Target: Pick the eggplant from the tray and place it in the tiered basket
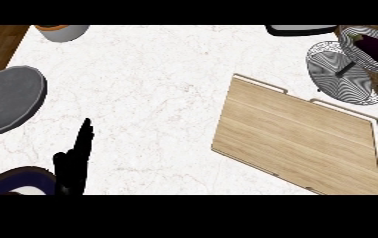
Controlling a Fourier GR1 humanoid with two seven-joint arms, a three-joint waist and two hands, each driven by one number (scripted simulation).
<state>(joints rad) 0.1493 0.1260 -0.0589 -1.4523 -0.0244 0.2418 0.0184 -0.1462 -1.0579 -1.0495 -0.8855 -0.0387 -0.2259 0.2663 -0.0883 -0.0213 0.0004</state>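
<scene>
The eggplant point(367, 41) is seen already inside the tiered basket point(336, 72) at two o'clock, far from the left hand point(74, 162), whose fingers are straight and pressed together at seven o'clock.

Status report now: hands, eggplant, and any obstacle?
Left hand open, resting at lower left. Right hand out of view. Eggplant already in tiered basket. Wooden tray bare.

- Left hand point(74, 159) at seven o'clock: matte black all over, slim tapering fingers.
- No markings, cables or screws visible on it.
- Grey forearm not visible.
</scene>
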